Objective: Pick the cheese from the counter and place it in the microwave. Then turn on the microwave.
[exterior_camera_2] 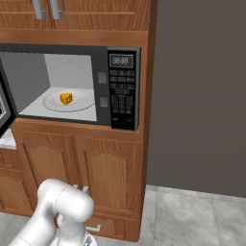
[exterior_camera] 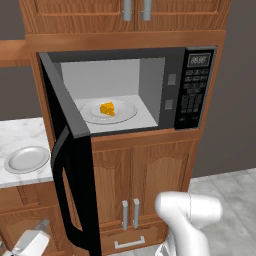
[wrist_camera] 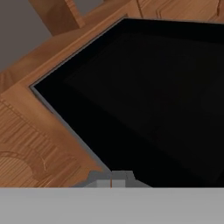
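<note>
Brown wooden cabinets [exterior_camera: 145, 175] frame the scene, with a grey wall to the right and pale grey floor tiles at 4 o'clock in both base views. Set into the woodwork is the microwave [exterior_camera: 195, 90], its door [exterior_camera: 70, 165] swung wide toward the camera in the left base view — the dark slab with its curved handle runs from 10 o'clock down to 6 o'clock. Its button panel [exterior_camera_2: 122, 98] and small display sit on the right side of the box.

Inside the light grey cavity a round plate [exterior_camera: 125, 112] lies flat, and the cheese [exterior_camera: 107, 108] rests on it, roughly at the plate's centre; from the right base view the cheese [exterior_camera_2: 66, 98] sits at about 10 o'clock of the frame.

At 9 o'clock in the left base view is the counter [exterior_camera: 15, 132], with a second plate [exterior_camera: 26, 159] lying on it, close beside the microwave's open door.

Low down, the arm [exterior_camera: 192, 215] bends near the lower cabinet doors. From the hand view the gripper [wrist_camera: 111, 180] has its tips pressed together at 6 o'clock — closed, nothing between them — facing a large dark surface edged by wood; I cannot tell whether it touches that surface.
</note>
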You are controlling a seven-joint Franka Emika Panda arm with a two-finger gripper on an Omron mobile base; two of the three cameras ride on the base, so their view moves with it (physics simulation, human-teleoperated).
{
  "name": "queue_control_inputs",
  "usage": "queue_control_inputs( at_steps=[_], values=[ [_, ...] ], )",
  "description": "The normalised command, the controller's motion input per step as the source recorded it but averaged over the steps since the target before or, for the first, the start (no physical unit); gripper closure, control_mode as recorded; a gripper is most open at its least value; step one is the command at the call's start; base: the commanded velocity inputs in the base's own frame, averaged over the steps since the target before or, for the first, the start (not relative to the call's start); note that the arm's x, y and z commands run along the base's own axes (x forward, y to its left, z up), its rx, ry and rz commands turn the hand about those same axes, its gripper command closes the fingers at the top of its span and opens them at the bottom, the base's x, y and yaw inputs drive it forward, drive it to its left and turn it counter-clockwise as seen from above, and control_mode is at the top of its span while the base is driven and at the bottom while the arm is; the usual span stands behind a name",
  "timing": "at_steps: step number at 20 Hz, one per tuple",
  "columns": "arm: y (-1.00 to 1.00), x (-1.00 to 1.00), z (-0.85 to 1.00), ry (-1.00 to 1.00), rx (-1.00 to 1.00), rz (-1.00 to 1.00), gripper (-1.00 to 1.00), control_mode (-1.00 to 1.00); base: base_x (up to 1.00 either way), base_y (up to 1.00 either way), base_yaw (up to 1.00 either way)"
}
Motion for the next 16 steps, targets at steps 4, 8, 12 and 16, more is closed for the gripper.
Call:
queue_control_inputs(
  at_steps=[4, 8, 12, 16],
  values=[
    [-0.13, 0.0, 0.14, 0.0, 0.0, -0.01, 1.0, -1.0, 0.0, 0.0, 0.0],
    [-0.09, -0.03, 0.2, 0.0, 0.0, -0.01, 1.0, -1.0, 0.0, 0.0, 0.0],
    [-0.09, -0.06, 0.18, 0.0, 0.0, -0.02, 1.0, -1.0, 0.0, 0.0, 0.0],
    [-0.12, -0.08, 0.17, 0.0, 0.0, -0.03, 1.0, -1.0, 0.0, 0.0, 0.0]
  ],
)
